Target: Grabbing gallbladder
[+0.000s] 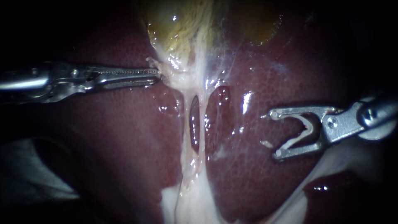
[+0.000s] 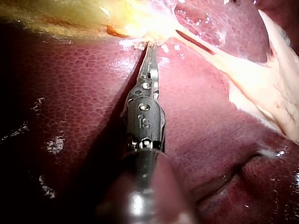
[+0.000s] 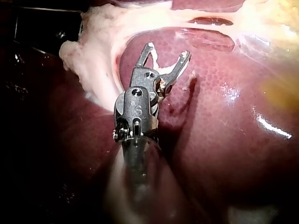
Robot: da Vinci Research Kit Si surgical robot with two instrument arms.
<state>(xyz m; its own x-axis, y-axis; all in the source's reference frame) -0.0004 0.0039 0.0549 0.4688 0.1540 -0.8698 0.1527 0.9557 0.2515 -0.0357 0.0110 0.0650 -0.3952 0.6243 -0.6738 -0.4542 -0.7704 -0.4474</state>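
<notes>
Dark red liver [image 1: 103, 137] fills the field, where my left instrument [image 1: 156, 76] pinches the pale lower rim of the yellowish gallbladder [image 1: 182, 29], so the grab looks made and gentle traction seems next, while my right instrument [image 1: 274, 135] gapes with a white clip in its jaws.

Left instrument [image 1: 158, 76] clamped — right instrument [image 1: 271, 136] agape

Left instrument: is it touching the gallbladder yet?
Touching. In the endoscope view the left instrument has its tip closed on puckered pale tissue at the lower edge of the gallbladder, with no gap; the left wrist view agrees.
</notes>
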